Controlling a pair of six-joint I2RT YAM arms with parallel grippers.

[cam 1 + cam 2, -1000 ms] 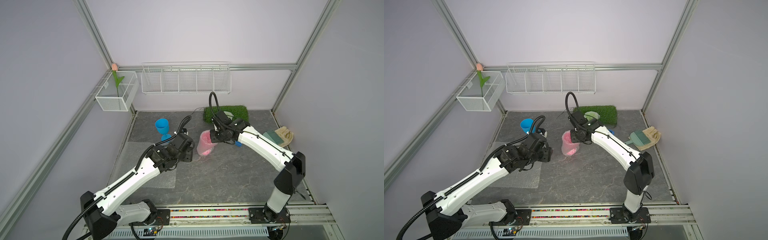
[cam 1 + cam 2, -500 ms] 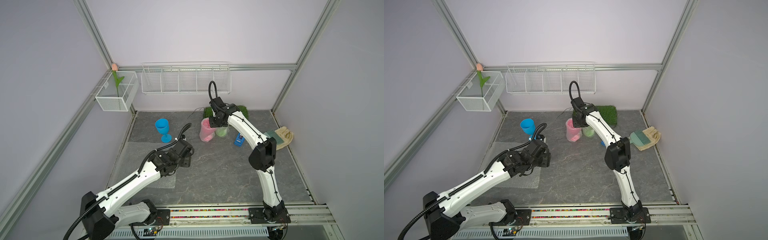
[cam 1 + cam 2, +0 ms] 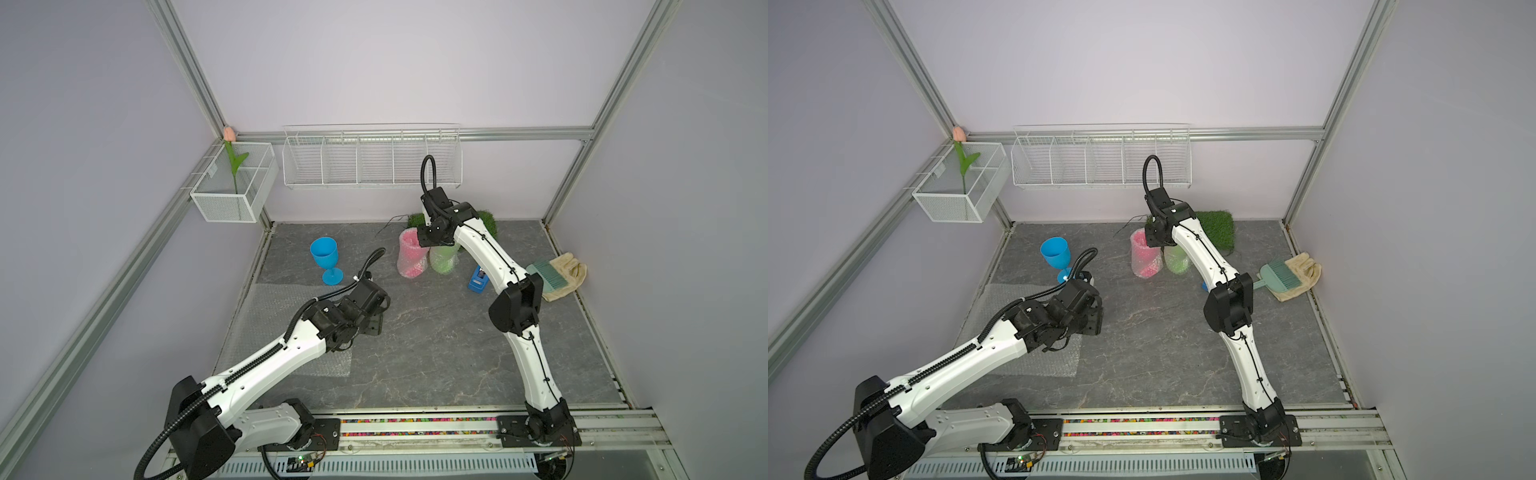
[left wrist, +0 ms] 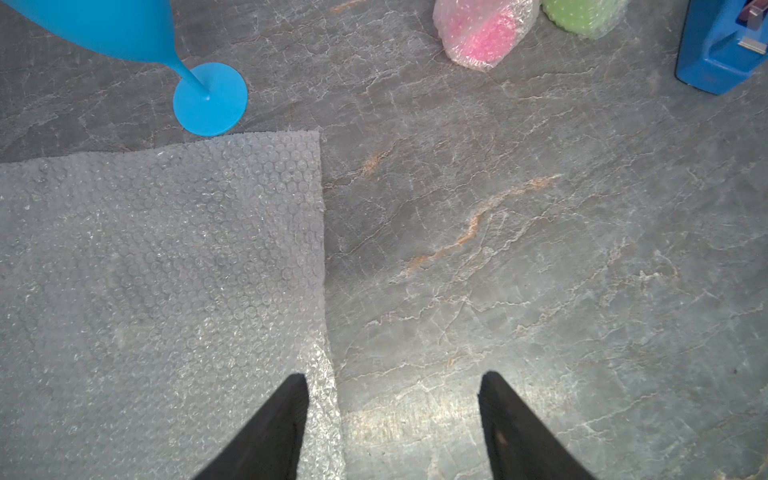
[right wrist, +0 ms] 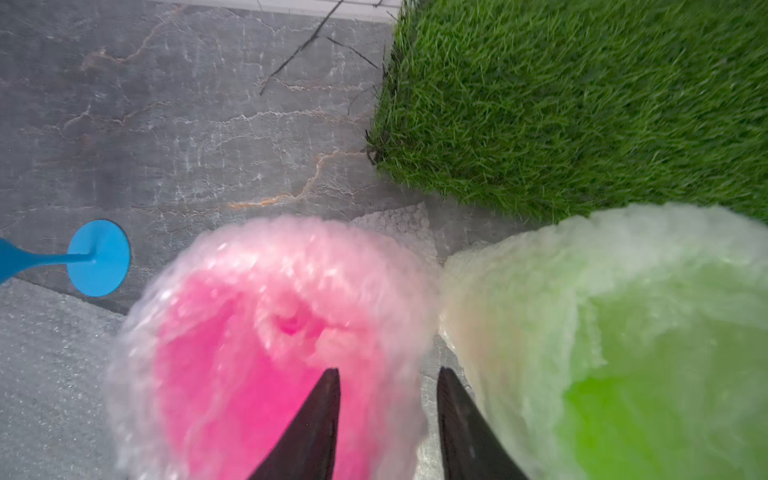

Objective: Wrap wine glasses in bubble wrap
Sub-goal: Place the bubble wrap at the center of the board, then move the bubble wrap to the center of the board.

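change since the earlier frames: right pincer [image 5: 388, 372] has carried the pink goblet [image 3: 411, 259] from the middle to the back and parted its jaws. left pincer [image 4: 394, 376] has sunk lower, over the sheet's edge.

item 1, right pincer: jaws part open, nothing clamped. one finger hangs inside the pink goblet's wrap, the other in the gap between pink and green. the wrap wall runs loose between them. whether a finger brushes it cannot be told.

item 2, pink goblet: wrapped, upright, directly under the right pincer. just beside it stands the green goblet [image 3: 444, 257], also wrapped. grass mat [image 5: 582, 104] lies just beyond both.

item 3, left pincer: jaws wide, empty. one finger is over the near edge of the sheet [image 4: 158, 257], the other over bare floor [image 4: 498, 249]. contact with the sheet cannot be told.

item 4, blue goblet [image 3: 324, 253]: unwrapped, upright, long axis vertical. stands ahead of the left pincer and to its left, foot just beside the sheet's far edge. well apart from the right pincer, off to that pincer's left. left arm is the nearer.

item 5, tape dispenser [image 3: 478, 280]: ahead and to the right of the left pincer.

judgement: two of three wrapped. blue goblet and flat sheet remain, and they sit best within the left arm's reach.
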